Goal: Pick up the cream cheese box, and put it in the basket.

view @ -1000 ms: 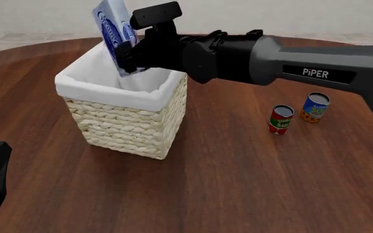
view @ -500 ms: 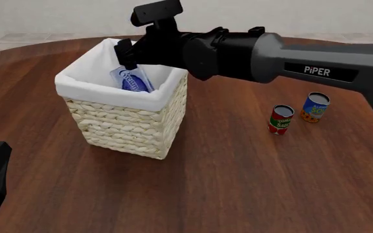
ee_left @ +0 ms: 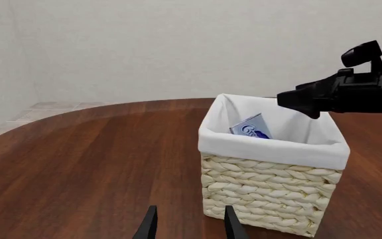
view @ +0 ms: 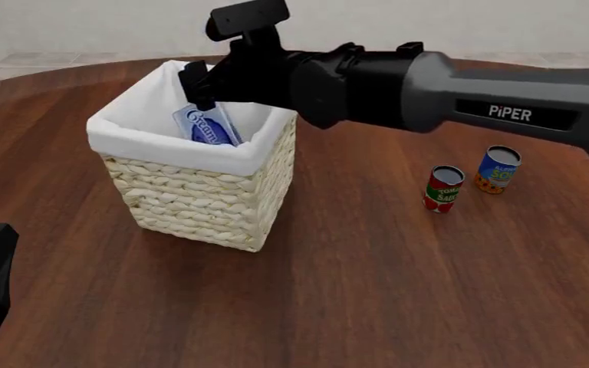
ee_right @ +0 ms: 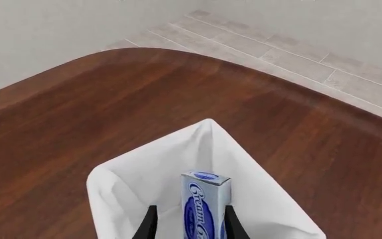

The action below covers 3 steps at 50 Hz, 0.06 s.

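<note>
In basket [view: 197,195] | cream cheese box [view: 205,125] upright on end (tilted) | right end effector [view: 200,86] apart, released

The front view looks forward and down from above the arms' own side, taking in the whole surface [view: 356,291], with the basket [view: 197,195] toward 10 o'clock. The left wrist view sits low, near the surface, looking level across it at the basket [ee_left: 270,184] from farther off. The right wrist view hangs close above the basket [ee_right: 244,169], looking at a slant across its liner. All three share the basket and the cream cheese box [view: 205,125] inside it
</note>
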### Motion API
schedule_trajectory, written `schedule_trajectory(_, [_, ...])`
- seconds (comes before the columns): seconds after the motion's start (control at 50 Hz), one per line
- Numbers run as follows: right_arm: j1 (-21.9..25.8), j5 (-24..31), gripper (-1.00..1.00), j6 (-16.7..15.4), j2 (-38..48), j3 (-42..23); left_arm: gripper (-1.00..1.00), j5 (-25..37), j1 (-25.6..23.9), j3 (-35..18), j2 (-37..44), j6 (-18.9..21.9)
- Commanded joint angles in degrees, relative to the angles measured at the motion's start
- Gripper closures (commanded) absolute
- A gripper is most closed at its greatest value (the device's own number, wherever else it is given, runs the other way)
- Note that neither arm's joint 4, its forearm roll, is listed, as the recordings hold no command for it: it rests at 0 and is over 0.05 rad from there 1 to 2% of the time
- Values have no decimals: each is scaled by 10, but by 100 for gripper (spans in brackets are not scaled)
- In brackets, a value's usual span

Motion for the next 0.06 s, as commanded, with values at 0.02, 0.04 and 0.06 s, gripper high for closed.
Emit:
schedule_trajectory(0.02, [4, -11, -100, 2, -14, 18, -100, 0, 0, 0, 0, 0])
schedule_trajectory(0.04, [4, -12, -100, 1, -15, 20, -100, 0, 0, 0, 0, 0])
schedule_trajectory(0.06, [5, -15, -100, 2, -18, 24, -100, 0, 0, 0, 0, 0])
